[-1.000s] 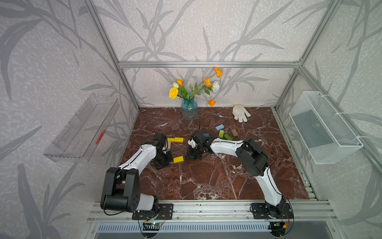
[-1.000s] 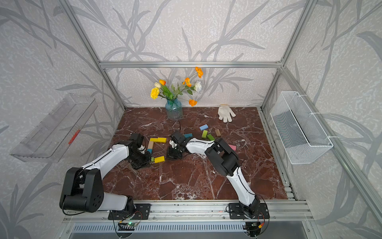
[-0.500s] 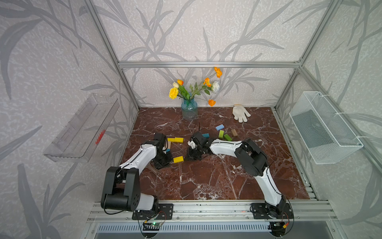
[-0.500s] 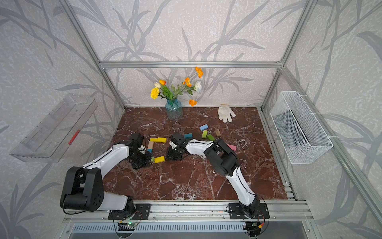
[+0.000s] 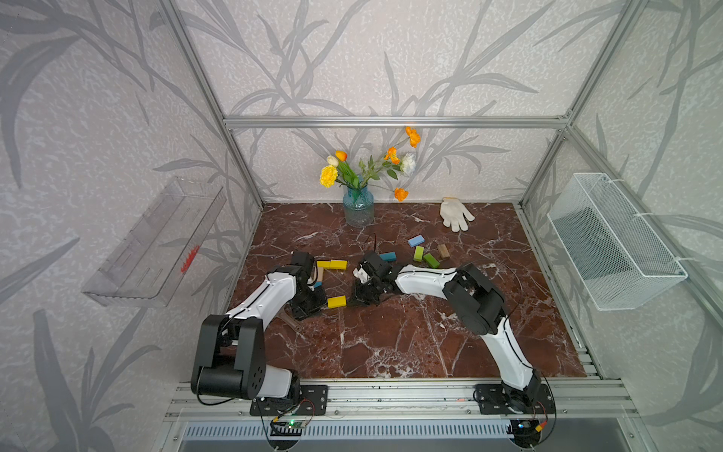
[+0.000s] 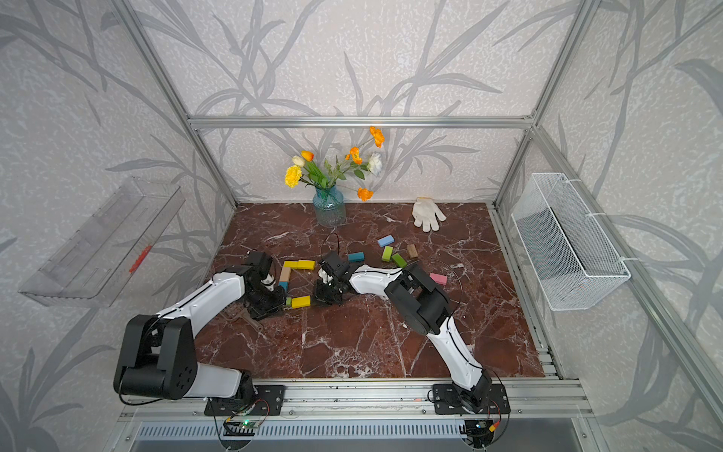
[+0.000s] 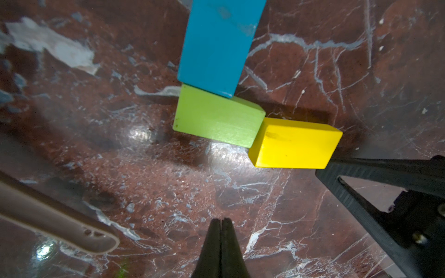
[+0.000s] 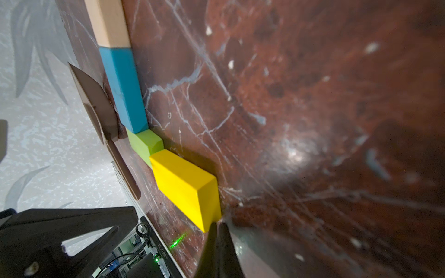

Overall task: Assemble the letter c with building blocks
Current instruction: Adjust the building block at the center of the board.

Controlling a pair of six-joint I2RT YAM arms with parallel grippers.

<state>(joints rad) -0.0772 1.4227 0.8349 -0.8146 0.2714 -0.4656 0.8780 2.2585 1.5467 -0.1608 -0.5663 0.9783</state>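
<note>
Right hand [image 8: 218, 227], closed and empty, touches the yellow block [image 8: 185, 187] at its end; left hand [image 7: 221, 223] closed, apart.

squared letter c [image 6: 285, 274] laid flat, two yellow blocks [image 6: 301, 264] across the far side, tan block [image 5: 320, 275] and blue block [image 7: 216, 45] as spine, green block [image 7: 216, 120] touching end yellow block [image 7: 296, 144] along the near side, six loose blocks [image 6: 387, 253] apart beyond its open side

Front marble [image 5: 391, 344] lies free; building blocks [image 5: 336, 301], left pincer [image 7: 221, 226], right pincer [image 8: 218, 228] crowd mid-table.
</note>
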